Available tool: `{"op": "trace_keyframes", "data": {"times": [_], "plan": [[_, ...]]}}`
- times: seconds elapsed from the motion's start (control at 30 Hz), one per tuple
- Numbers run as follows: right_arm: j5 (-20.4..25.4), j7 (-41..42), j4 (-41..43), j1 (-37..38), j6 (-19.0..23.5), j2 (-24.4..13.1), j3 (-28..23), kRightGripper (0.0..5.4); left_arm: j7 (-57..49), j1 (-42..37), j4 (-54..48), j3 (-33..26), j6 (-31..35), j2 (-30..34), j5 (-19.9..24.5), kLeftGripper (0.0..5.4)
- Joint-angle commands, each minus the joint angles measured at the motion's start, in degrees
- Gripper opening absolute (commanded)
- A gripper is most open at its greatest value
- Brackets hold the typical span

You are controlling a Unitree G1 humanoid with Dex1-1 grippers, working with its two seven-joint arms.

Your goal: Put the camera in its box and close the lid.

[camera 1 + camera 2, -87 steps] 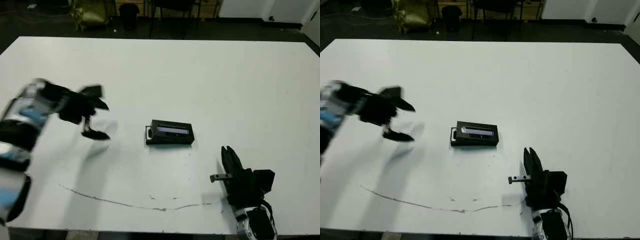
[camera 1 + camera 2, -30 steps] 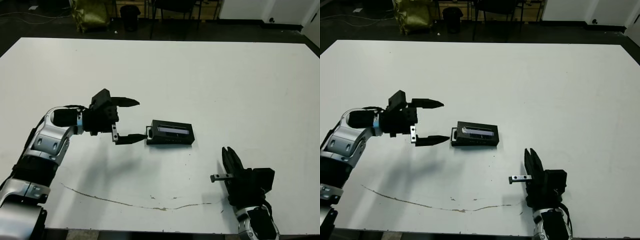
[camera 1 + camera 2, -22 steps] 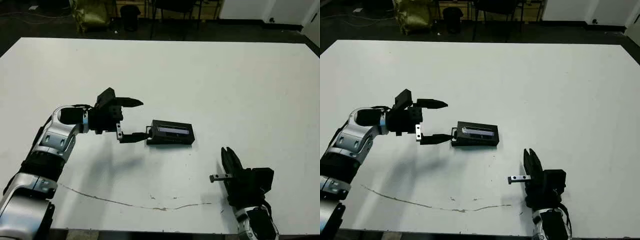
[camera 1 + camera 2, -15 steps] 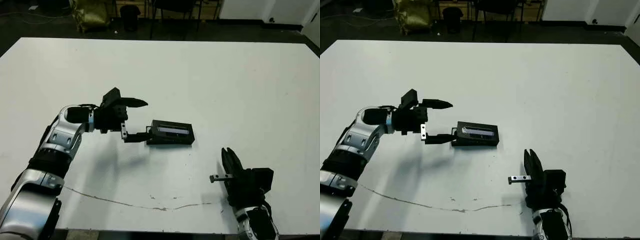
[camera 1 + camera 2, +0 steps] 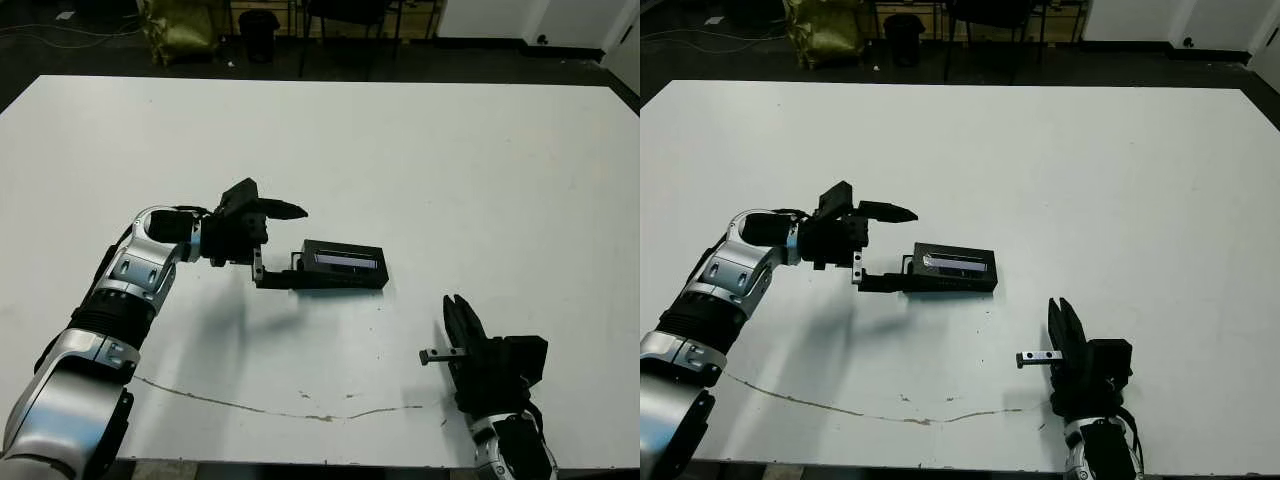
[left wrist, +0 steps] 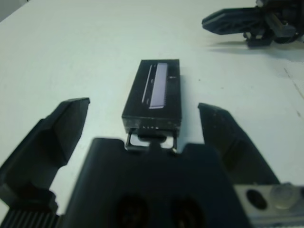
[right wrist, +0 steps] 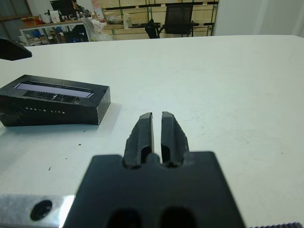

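The left gripper (image 5: 277, 247) is spread wide, with its lower finger (image 5: 272, 282) held above the white table (image 5: 480, 170) and reaching the near end of the box (image 5: 344, 267), while the upper finger is held over bare table just beside that end. The lid (image 6: 156, 85), with its pale grey strip, is seen seated on the box; the camera is not visible and may be shut inside. If the spread fingers are driven further forward, the light box could be shoved along the table or twisted rather than straddled. The small loop (image 6: 151, 140) at the box's end could also be snagged. Well apart on the far side of the box, the right gripper (image 5: 1061, 318) is pressed together and idle.
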State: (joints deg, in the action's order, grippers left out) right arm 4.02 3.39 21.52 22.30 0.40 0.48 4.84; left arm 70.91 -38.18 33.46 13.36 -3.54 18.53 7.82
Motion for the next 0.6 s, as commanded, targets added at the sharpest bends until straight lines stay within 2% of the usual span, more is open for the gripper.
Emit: {"op": "trace_keyframes", "data": {"times": [0.03,0.17,0.47,0.6], "plan": [[-0.11,-0.33,0.16,0.8,1.39,-0.18,-0.15,0.0,0.42,-0.36,1.15,0.49,0.67,0.29,-0.9,5.38],[-0.97,-1.54,1.47,1.19,3.15,0.28,0.26,0.0,0.43,-0.27,1.51,0.5,-0.53,0.02,-1.05,5.38],[0.19,-0.25,-1.88,0.21,-0.25,0.05,-0.5,0.0,-0.29,-0.13,2.97,0.64,-2.84,-0.9,-2.13,5.38],[-0.06,-0.38,-0.46,0.76,0.83,-0.14,-0.09,0.0,-0.65,-0.13,3.86,0.94,-3.81,-1.24,-2.69,5.38]]}}
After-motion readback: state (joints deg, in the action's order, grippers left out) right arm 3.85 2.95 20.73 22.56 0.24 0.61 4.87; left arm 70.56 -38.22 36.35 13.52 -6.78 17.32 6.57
